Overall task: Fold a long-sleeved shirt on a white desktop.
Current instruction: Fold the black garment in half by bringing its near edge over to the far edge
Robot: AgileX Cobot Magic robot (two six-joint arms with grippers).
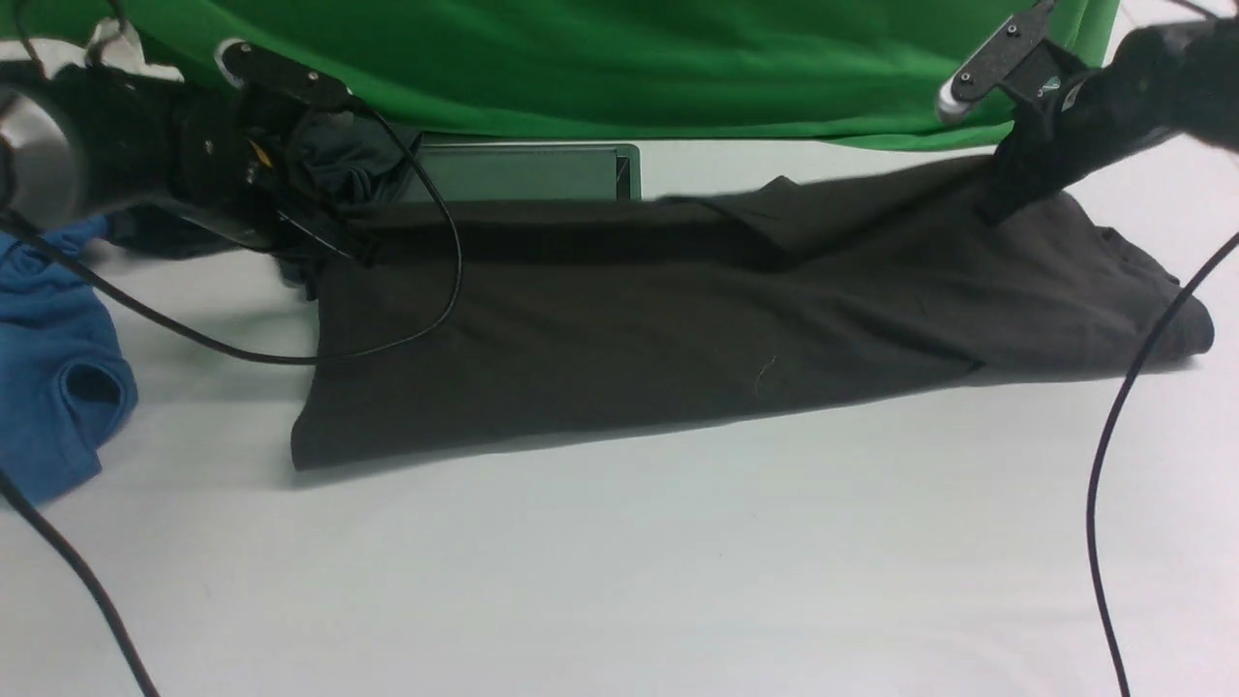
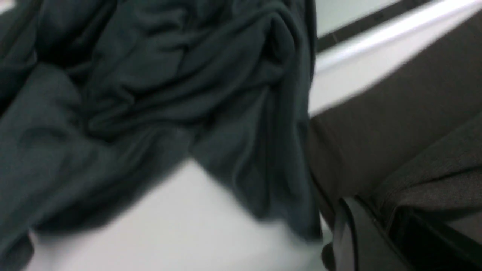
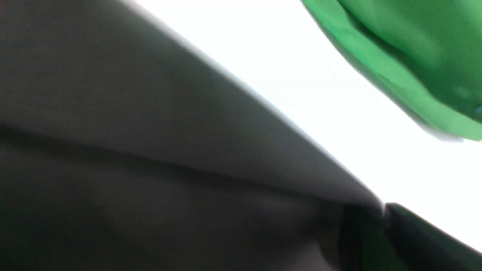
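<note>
The left gripper (image 1: 290,237) appears closed on the far left corner of the long-sleeved shirt (image 1: 678,329). The right gripper (image 1: 1002,189) is pinched on the far right corner, where the cloth tents up off the white surface (image 1: 619,561) to meet it. Held at both ends like this, the far edge is stretched into a fairly straight line between the arms, which looks like the way to carry one half over the other and lay it square. The shirt lies across the middle of the surface as a long dark brownish-black band, seemingly doubled lengthwise, its near edge flat and even, with a diagonal ridge running in from the right; no print or label shows. Just beyond the left gripper a crumpled dark grey garment (image 1: 348,160) sits beside the grey hatch (image 1: 523,172), a blue shirt (image 1: 48,368) lies at the left edge, and a green backdrop (image 1: 619,58) hangs behind
</note>
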